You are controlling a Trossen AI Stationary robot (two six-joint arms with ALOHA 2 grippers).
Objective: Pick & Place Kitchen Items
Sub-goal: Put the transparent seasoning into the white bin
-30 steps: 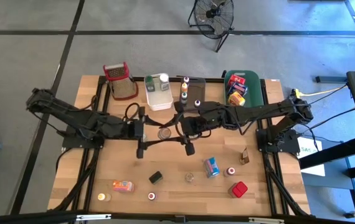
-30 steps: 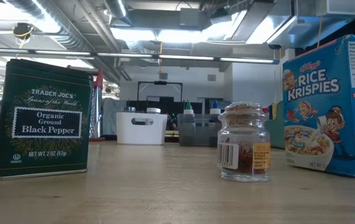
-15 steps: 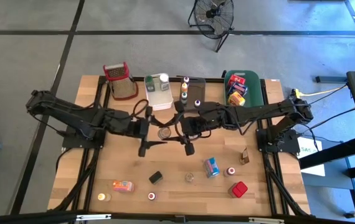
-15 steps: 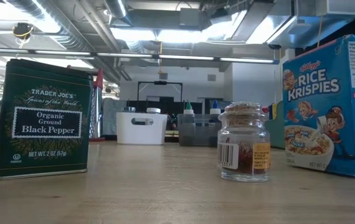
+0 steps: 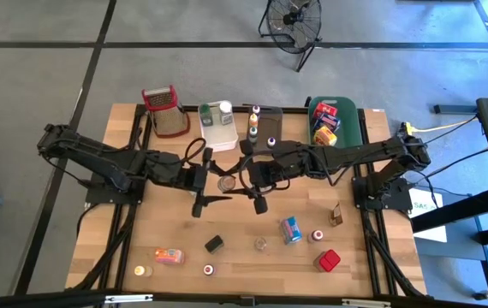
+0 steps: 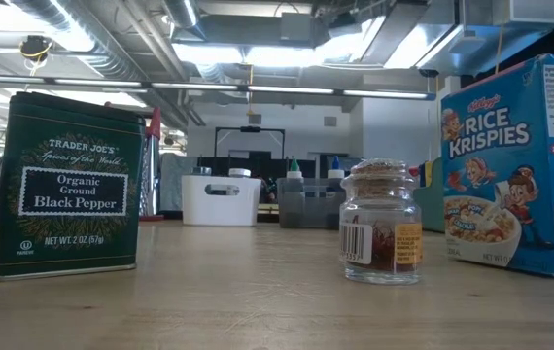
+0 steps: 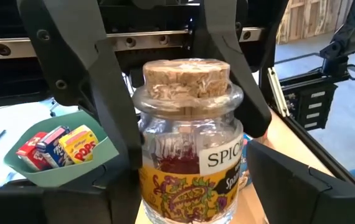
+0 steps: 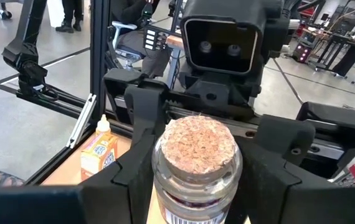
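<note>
A glass spice jar [image 5: 226,182] with a cork stopper [image 7: 187,73] hangs upright above the middle of the table, between my two arms. From the table's right side my right gripper [image 5: 235,182] comes in level and is shut on it. My left gripper [image 5: 215,180] faces it from the left side, open. Its own fingers [image 7: 302,186] stand on either side of the jar's lower body; whether they touch the glass I cannot tell. The low view shows neither gripper, only items on the table. My right gripper pinches the jar between its two fingers [image 7: 106,106], one on each side of the glass at the shoulder [image 7: 145,127], below the cork. The fingers reach in level from the table's right. The jar stands upright in the hold, cork up, lifted clear of the table.
On the near half stand a black pepper tin [image 6: 68,185], a small jar [image 6: 381,224], a Rice Krispies box [image 6: 515,165], a red box [image 5: 328,260] and an orange item [image 5: 169,256]. At the far edge are a grater [image 5: 165,111], a white tub [image 5: 218,128] and a green tub [image 5: 334,120].
My left gripper has moved toward the table's right, up to the jar held by my right gripper, so that its fingers now flank the jar. The right gripper and the jar have stayed where they were.
</note>
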